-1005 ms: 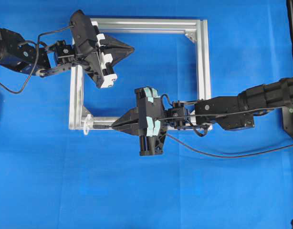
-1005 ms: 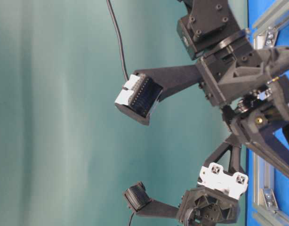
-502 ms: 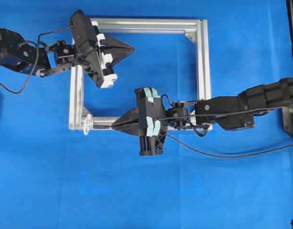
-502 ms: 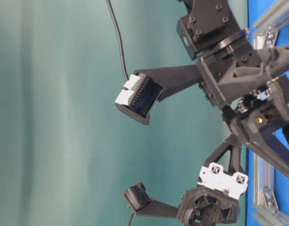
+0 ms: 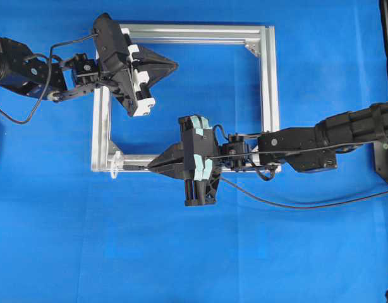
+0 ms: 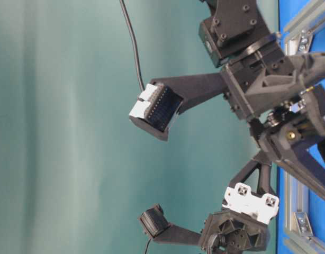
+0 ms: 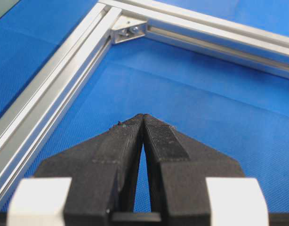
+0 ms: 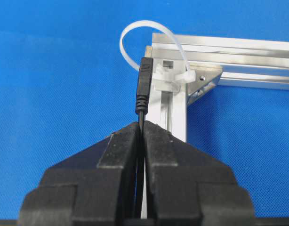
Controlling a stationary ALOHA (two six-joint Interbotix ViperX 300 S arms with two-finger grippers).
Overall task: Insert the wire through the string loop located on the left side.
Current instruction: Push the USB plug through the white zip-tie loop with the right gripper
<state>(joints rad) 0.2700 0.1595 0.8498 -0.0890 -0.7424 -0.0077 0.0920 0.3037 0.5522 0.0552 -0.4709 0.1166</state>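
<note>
Right hand (image 8: pixel 140 126) clamped on the wire (image 8: pixel 144 84); plug points along its own axis straight at the string loop (image 8: pixel 135 28), tip just short of it; left hand (image 7: pixel 143 117) closed, empty, well apart.

Blue cloth (image 5: pixel 181 252) w/ alu frame (image 5: pixel 268 95) (flat, seemingly).

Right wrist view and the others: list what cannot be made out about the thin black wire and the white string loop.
- Right wrist view: whether the thin black wire's plug tip has entered the white string loop; the plug overlaps the loop's near strand.
- Overhead view: the loop is too small to show the plug.
- Table-level view: arm links hide the loop.
- Left wrist view: only the shut left gripper and silver aluminium frame show.
</note>
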